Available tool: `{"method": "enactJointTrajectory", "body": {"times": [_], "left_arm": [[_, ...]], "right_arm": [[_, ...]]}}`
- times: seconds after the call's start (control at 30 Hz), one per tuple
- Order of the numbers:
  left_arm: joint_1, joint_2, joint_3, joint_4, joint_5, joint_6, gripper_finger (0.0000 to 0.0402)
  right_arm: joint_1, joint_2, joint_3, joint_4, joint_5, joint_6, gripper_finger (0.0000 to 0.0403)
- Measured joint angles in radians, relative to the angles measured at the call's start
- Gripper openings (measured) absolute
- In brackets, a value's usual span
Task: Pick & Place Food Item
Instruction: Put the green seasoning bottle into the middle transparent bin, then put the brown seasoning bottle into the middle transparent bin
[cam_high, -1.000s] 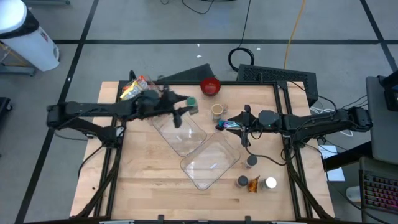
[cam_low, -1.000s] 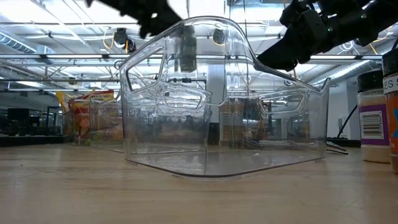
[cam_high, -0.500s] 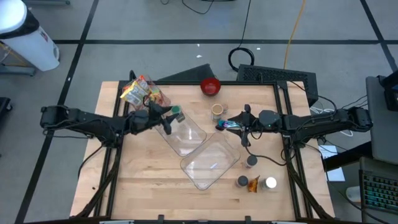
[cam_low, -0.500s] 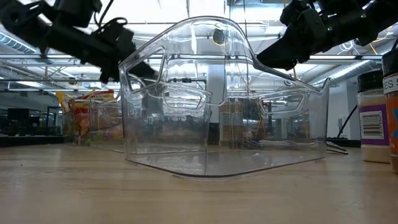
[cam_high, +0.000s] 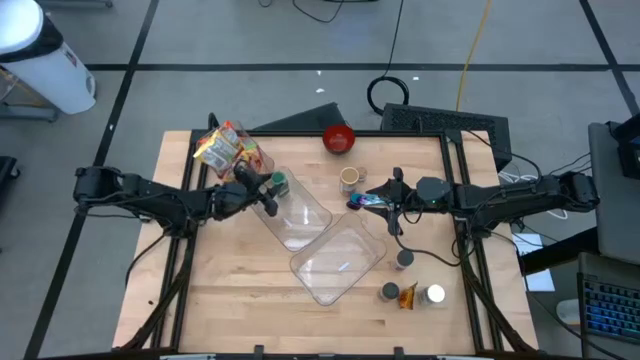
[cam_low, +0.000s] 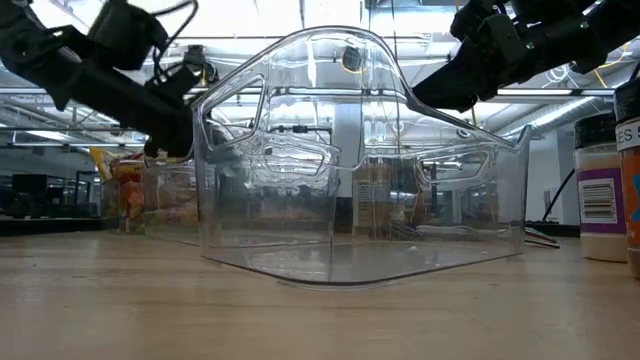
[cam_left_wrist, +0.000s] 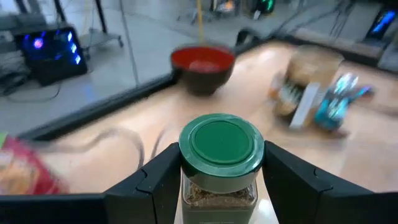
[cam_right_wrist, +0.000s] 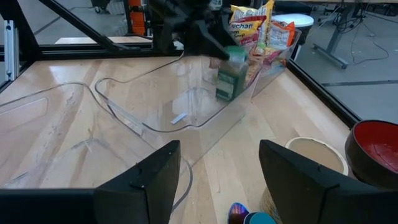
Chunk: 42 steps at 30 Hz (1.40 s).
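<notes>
Carrying a green-lidded spice jar, the left tool pinches the jar's lid between its two fingers and holds it above the far end of the nearer-to-it clear bin. In the right wrist view the jar hangs inside the bin's rim line, clear of the floor of the bin, so the transport step looks nearly over and the placing step is in hand. The next move likely calls for lowering the jar until it stands on the bin floor, then spreading the fingers and lifting straight up so the lid is not dragged over.

The right tool waits on the opposite side of the bins, its fingers spread with nothing between them; a blue-wrapped item lies just below it, beside a small cardboard cup.

A second clear bin sits beside the first, nearer the front edge. The wooden tabletop also bears a red bowl, a basket of snack packets just behind the left tool, and a few small jars below the right tool. Beyond lies grey floor with cables, a keyboard, and a room of ceiling lights.
</notes>
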Motion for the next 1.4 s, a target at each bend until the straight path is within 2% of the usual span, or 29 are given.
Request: {"method": "enactJointTrajectory", "body": {"times": [0.33, 0.67, 0.73, 0.9, 0.97, 1.4], "left_arm": [[-0.001, 0.122, 0.002, 0.139, -0.018, 0.022, 0.0198], [-0.001, 0.139, 0.002, 0.169, -0.025, 0.022, 0.0198], [-0.001, 0.139, 0.002, 0.174, -0.023, 0.018, 0.0228], [0.0, 0.14, 0.0, 0.211, -0.034, -0.005, 0.0363], [-0.002, 0.141, 0.0, 0.22, -0.03, -0.004, 0.0386], [-0.001, 0.14, 0.0, 0.209, -0.04, 0.011, 0.0318]], "right_arm": [[0.0, 0.0, 0.0, 0.0, 0.0, 0.001, 0.021], [0.0, 0.0, 0.0, -0.001, 0.001, 0.001, 0.021], [0.0, 0.0, 0.0, -0.001, 0.001, 0.001, 0.021], [-0.001, 0.0, 0.0, -0.004, 0.016, 0.001, 0.021], [-0.002, 0.0, 0.0, -0.006, 0.036, 0.001, 0.021], [-0.003, 0.0, 0.0, -0.008, 0.058, 0.001, 0.021]]}}
